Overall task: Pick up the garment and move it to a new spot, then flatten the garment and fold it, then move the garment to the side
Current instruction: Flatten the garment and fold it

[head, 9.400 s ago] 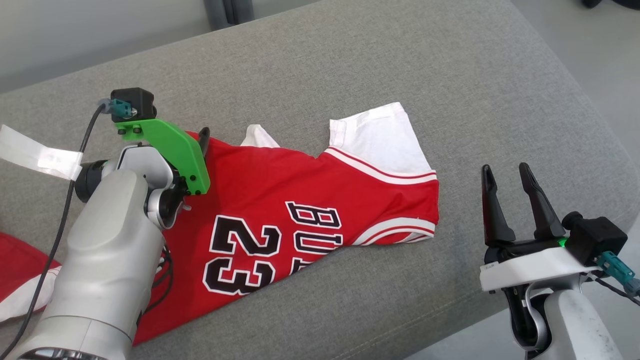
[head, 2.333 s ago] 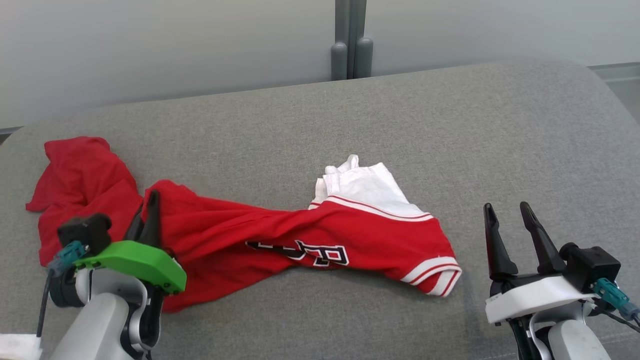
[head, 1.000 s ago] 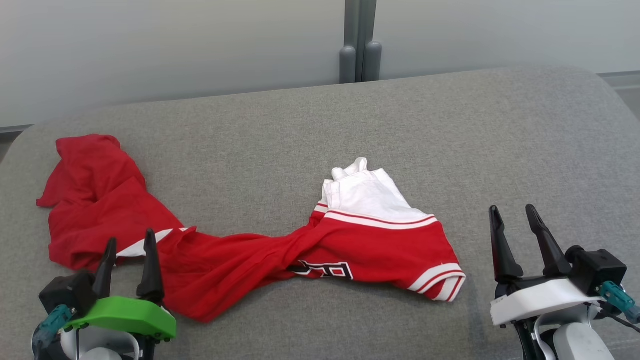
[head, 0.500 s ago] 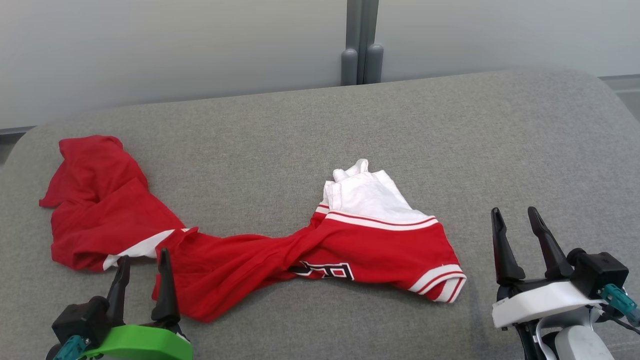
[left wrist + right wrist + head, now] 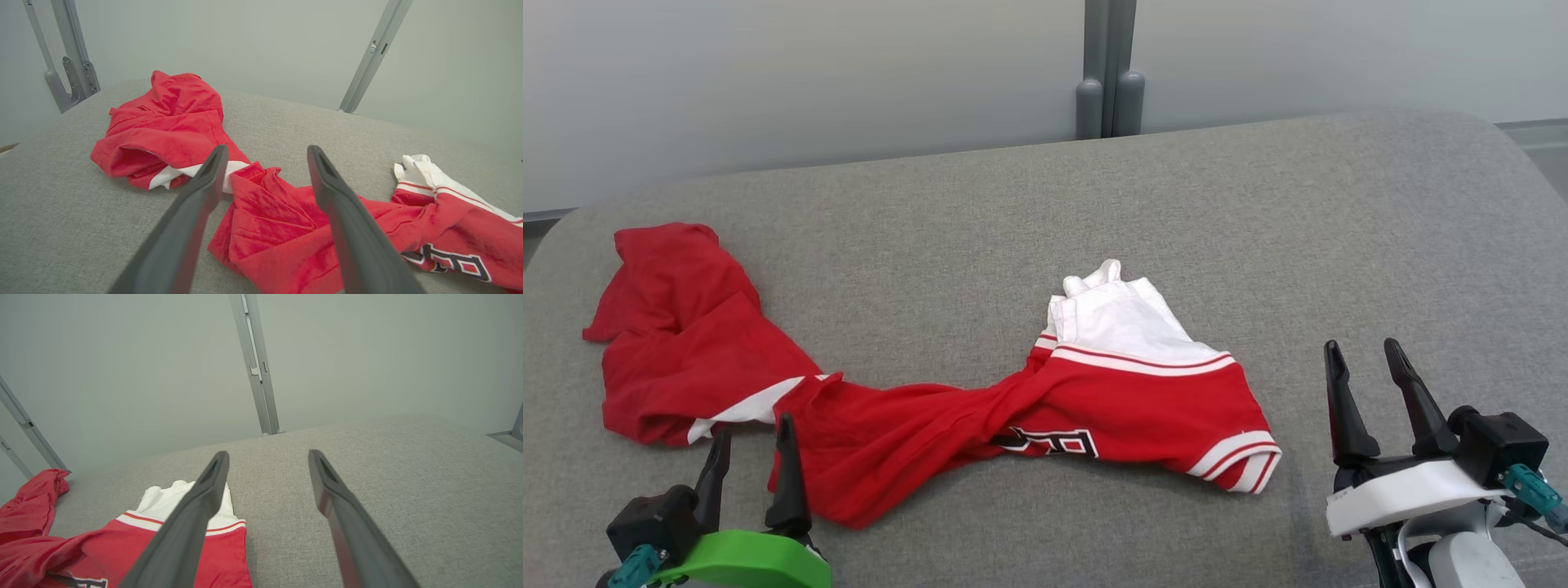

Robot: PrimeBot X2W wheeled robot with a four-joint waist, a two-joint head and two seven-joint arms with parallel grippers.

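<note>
Your left end effector (image 5: 754, 425) sat at the near-left corner of the grey cushion (image 5: 1298, 229), fingers spread wide and holding nothing. A couple of seconds earlier it had been pressed into the garment (image 5: 1094, 400); it had since let go and drawn back toward the near edge, shifting only slightly in the last half second. In the left wrist view the same end effector (image 5: 266, 149) framed a crumpled red fold of the garment (image 5: 265, 212) between its tips without touching it.

Your right end effector (image 5: 1361, 344) stayed at the near-right corner, fingers just as wide apart and empty, well apart from the cloth.

The garment lay twisted across the left and middle of the cushion, unchanged over the last second. A red bunch (image 5: 678, 327) was heaped toward the left end, a narrow twisted waist ran along the near edge, and the white sleeve (image 5: 1123, 322) sat bunched near the middle. Part of the black lettering (image 5: 1054, 443) showed.

Beyond the far edge stood a grey post (image 5: 1107, 73) against a pale wall.
</note>
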